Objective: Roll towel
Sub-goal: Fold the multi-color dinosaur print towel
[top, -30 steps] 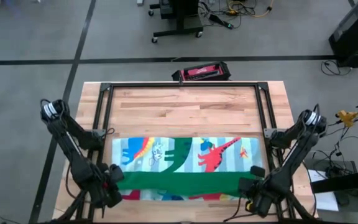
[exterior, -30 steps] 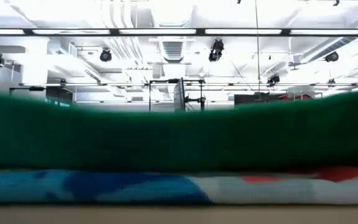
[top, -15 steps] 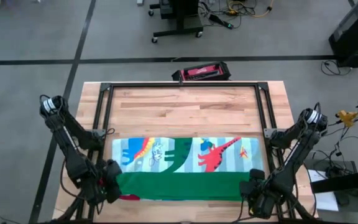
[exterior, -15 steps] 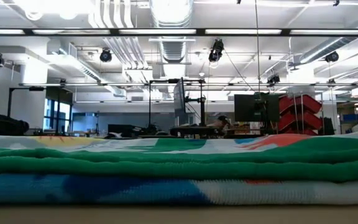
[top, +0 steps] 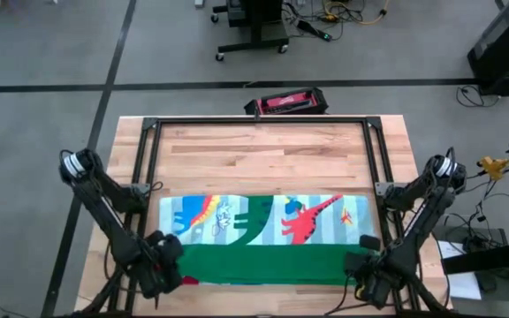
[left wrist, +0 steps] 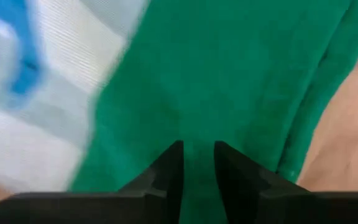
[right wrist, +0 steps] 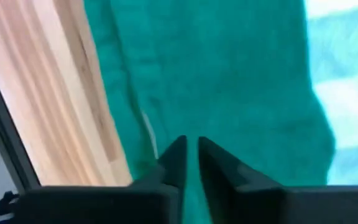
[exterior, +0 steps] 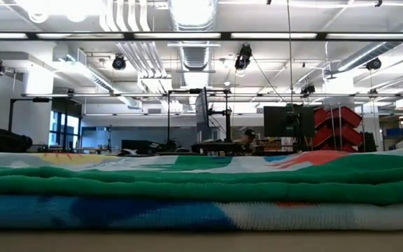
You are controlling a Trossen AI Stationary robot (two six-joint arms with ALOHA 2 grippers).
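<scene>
The towel (top: 263, 221) lies as a long strip across the near half of the wooden table. Its printed dinosaur side faces up, and a green band (top: 263, 263) is folded over it along the near edge. In the low view the towel (exterior: 201, 189) shows as flat stacked layers. My left gripper (top: 170, 258) points down at the band's left end, its fingers (left wrist: 169, 168) a narrow gap apart. My right gripper (top: 360, 263) points down at the band's right end, shut. My left gripper comes from above, tilted, onto the green band near its left end (left wrist: 197, 134). Green cloth shows in the narrow gap between the fingers; how many layers, I cannot tell. The towel lies flat on the table. My right gripper points straight down, its shut fingertips (right wrist: 178, 155) at the green band beside the towel's right end edge (right wrist: 138, 118). Whether any cloth is caught between them, I cannot tell.
A black metal frame (top: 259, 121) runs around the table top, its side bars close to both arms. A red and black tool (top: 287, 102) lies at the far edge. Bare wood (top: 263, 159) shows between the towel and the frame's far bar.
A second ago the green fold was held up off the table and filled the low view. It has since come down and now lies flat on the towel, covering the print at the near edge. My left gripper stayed near the band's left end and came down a little.
</scene>
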